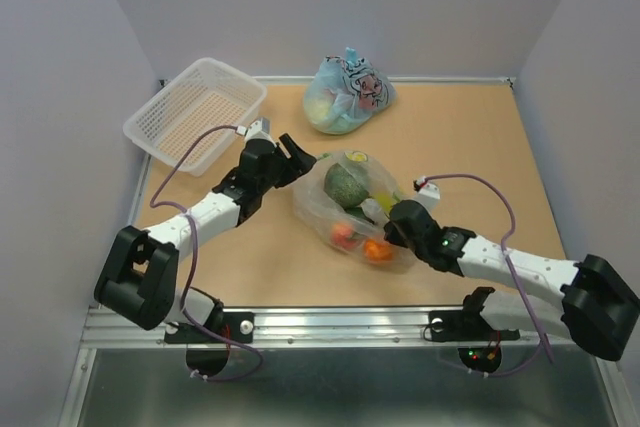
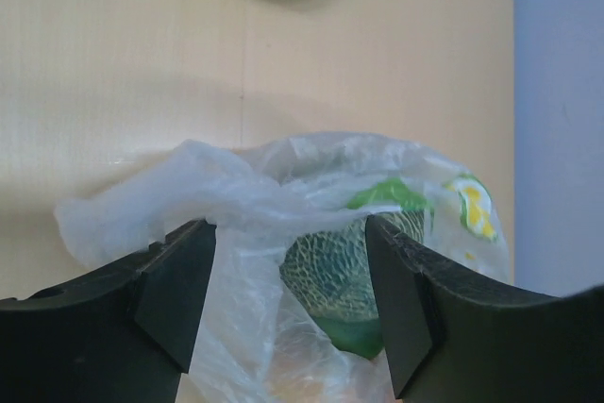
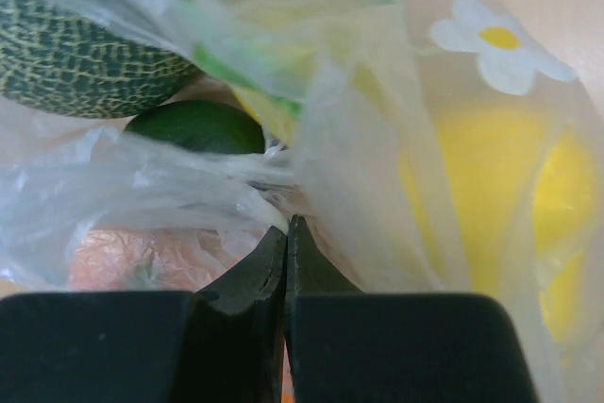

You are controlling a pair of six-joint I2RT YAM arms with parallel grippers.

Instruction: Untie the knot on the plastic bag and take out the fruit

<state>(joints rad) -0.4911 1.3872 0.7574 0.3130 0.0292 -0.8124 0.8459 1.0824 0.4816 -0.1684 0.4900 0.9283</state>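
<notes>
Crinkly clear film sits mid-table (image 1: pixel 480 137): the plastic bag (image 1: pixel 350 209) lies on its side there, with every piece of fruit inside it. Left gripper (image 2: pixel 288 233) stands wide open at the bag's far-left end, loose crumpled plastic between its jaws but nothing clamped. Right gripper (image 3: pixel 287 226) is pressed fully closed, pinching a fold of the bag on its near-right side. No tight knot shows at the ruffled mouth, so the untying looks done or nearly so, though I can't be sure. The whole unloading is left: melon (image 2: pixel 340 271), a lemon (image 3: pixel 491 186), the dark green one (image 3: pixel 198 126), the orange (image 1: pixel 377 250), none out yet.
</notes>
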